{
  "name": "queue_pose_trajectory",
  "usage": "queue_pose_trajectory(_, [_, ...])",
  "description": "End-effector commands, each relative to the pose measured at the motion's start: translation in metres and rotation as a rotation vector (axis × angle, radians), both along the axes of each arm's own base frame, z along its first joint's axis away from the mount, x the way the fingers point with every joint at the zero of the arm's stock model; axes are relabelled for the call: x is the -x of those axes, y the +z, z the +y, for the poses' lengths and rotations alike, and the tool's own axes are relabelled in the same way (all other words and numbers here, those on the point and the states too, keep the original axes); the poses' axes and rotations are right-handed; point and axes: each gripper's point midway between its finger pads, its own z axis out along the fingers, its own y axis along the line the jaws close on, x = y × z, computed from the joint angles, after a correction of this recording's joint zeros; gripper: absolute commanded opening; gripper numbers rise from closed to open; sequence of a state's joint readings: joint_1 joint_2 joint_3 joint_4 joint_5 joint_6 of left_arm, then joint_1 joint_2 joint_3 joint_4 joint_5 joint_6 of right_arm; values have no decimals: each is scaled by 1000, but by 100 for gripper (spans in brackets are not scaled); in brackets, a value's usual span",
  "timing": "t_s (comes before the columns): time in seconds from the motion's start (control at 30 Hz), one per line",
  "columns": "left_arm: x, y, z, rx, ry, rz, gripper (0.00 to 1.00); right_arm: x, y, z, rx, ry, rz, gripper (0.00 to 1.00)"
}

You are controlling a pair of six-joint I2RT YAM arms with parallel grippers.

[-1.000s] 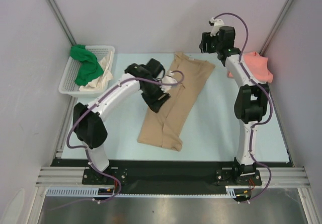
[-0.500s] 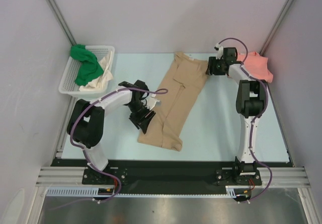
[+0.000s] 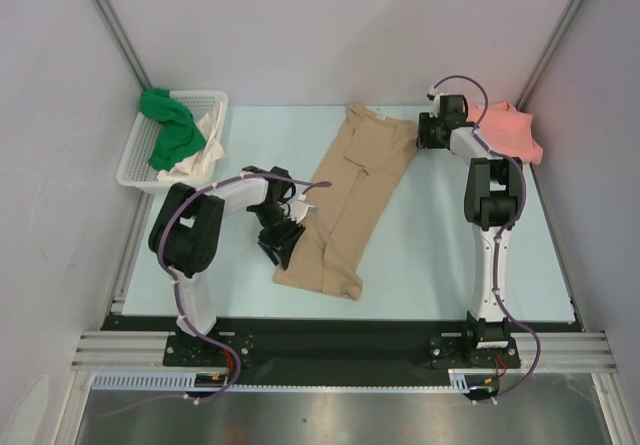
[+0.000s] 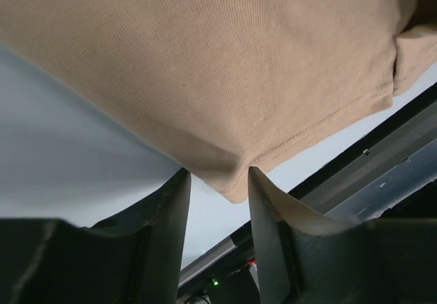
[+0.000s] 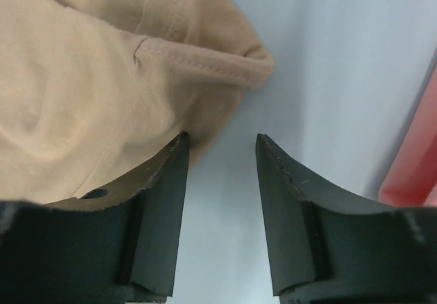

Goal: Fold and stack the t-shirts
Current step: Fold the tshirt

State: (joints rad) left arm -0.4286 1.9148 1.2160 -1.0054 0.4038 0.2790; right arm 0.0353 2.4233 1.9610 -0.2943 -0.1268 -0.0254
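Observation:
The tan t-shirt (image 3: 350, 200) lies folded lengthwise in a long diagonal strip on the table. My left gripper (image 3: 281, 246) is low at its near-left edge. In the left wrist view the gripper (image 4: 215, 177) is open, and a hemmed corner of the tan shirt (image 4: 205, 65) dips between the fingertips. My right gripper (image 3: 427, 131) is at the shirt's far-right corner. In the right wrist view it (image 5: 220, 141) is open, with its left finger (image 5: 160, 181) at the tan shirt's edge (image 5: 89, 92) and bare table between the jaws. The salmon pink shirt (image 3: 512, 131) lies folded at the far right.
A white lattice basket (image 3: 133, 161) at the far left holds the green shirt (image 3: 168, 130) and the cream shirt (image 3: 205, 137). The salmon shirt's edge (image 5: 411, 174) shows close to the right of my right gripper. Grey walls close in on three sides.
My left gripper moved from over the shirt's middle down to its near-left edge. My right arm dropped from high at the back to the shirt's far-right corner.

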Motion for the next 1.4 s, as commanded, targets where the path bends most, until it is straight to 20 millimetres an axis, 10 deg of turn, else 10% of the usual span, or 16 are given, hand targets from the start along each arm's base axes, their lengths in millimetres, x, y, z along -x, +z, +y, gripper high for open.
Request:
queue_pose_trajectory(0.0, [-4, -7, -1, -1, 3, 2, 43, -13, 3, 6, -10, -2, -28, 46])
queue_pose_trajectory(0.17, [3, -11, 3, -18, 2, 16, 0, -33, 0, 12, -4, 10, -70, 9])
queue_pose_trajectory(1.3, [58, 13, -29, -13, -250, -17, 1, -128, 60, 88, -181, 15, -454, 0])
queue_pose_trajectory(1.37, [55, 17, -29, -22, -257, -37, 23, -126, 58, 86, -177, 6, -438, 4])
